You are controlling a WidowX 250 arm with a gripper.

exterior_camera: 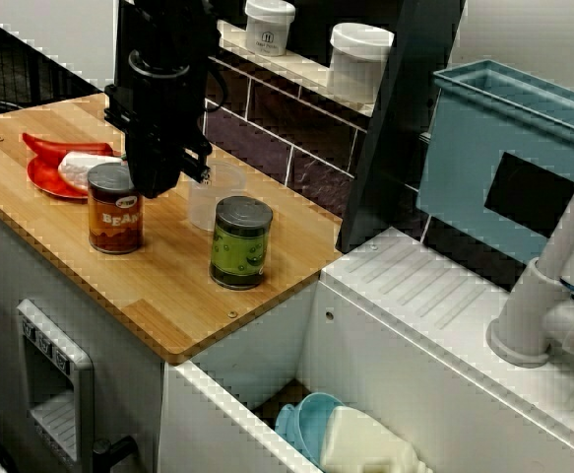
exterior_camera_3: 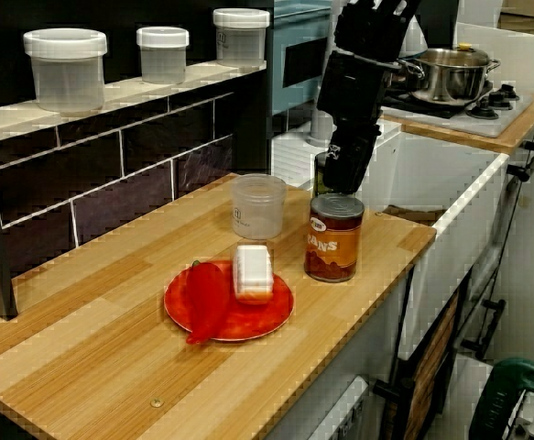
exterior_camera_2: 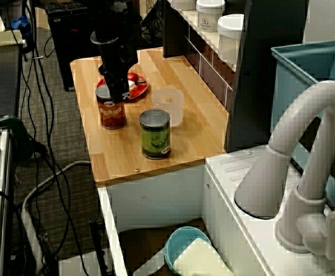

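The gripper (exterior_camera: 157, 175) reads as one dark mass by the bean can (exterior_camera: 115, 209), so its jaws cannot be told in any view. From the counter's end it hides nearly all of what is probably the green can (exterior_camera_3: 319, 179), and the arm runs off the top edge.

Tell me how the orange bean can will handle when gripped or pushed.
The bean can looks like rigid metal, so probably stiff and, if full, heavy for its size. Upright on its flat base on the wooden counter, it should slide rather than tip; on its side it would likely roll.
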